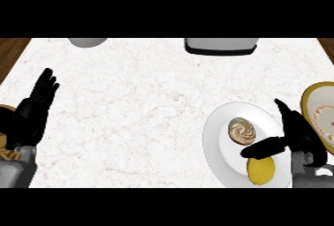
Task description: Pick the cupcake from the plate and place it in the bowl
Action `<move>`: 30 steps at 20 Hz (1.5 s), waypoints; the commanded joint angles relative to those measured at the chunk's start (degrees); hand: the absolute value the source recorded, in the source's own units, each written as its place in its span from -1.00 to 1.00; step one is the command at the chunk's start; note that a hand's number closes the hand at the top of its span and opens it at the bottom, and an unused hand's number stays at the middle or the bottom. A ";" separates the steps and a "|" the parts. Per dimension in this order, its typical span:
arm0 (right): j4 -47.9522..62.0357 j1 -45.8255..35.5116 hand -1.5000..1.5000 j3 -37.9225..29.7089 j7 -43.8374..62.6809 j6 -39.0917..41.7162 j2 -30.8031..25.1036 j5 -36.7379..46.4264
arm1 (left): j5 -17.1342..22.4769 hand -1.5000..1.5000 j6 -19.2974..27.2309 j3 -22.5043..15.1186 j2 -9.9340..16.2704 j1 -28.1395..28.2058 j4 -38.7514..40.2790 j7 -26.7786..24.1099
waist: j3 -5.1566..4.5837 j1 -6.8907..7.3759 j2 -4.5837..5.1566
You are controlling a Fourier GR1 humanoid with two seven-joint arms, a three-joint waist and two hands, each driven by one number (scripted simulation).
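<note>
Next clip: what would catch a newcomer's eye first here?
The white plate at the lower right, with a swirled cupcake and a yellow disc on it. The right hand is open beside the cupcake, its thumb on the near side of it. The left hand rests open at the left edge.

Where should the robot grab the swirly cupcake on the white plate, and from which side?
Probably round its sides, below the swirled top. The cupcake stands upright on the white plate, so thumb and fingers can close on opposite sides. Coming from the right looks best: the right hand is already open beside it, thumb pointing toward it. A yellow piece lies nearer the robot on the plate, so avoid that side.
</note>
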 commanded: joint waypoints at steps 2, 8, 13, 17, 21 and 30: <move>3.47 -3.44 -1.00 0.76 12.83 7.25 0.12 -0.31 | -0.36 0.00 -1.23 1.21 -0.11 0.36 2.32 -2.81 | 0.04 -0.69 -0.09; 8.27 -9.37 -1.00 3.14 12.28 7.25 0.21 7.85 | -3.37 0.00 1.10 -1.37 -2.41 -0.20 0.66 -0.34 | 0.09 -0.44 -0.11; 10.25 -3.54 -1.00 3.98 7.73 3.65 3.61 10.20 | -2.71 0.00 0.49 0.58 -2.45 1.37 -0.68 -0.56 | 0.15 -0.88 -0.21; 12.47 -4.82 -1.00 3.91 8.76 3.58 8.10 11.27 | -0.77 0.00 -2.50 3.25 -1.33 -0.64 1.54 -0.10 | 0.13 -0.95 -0.18; 15.07 -6.99 -1.00 1.81 9.25 4.83 9.73 12.44 | -2.29 0.00 -1.71 2.19 -2.43 0.50 -0.47 0.73 | 0.13 -0.82 -0.21; 20.97 -4.63 -1.00 0.66 2.65 0.16 13.34 19.06 | -4.14 0.00 -2.36 2.75 -4.44 2.84 -1.08 -0.69 | 0.16 -0.80 -0.20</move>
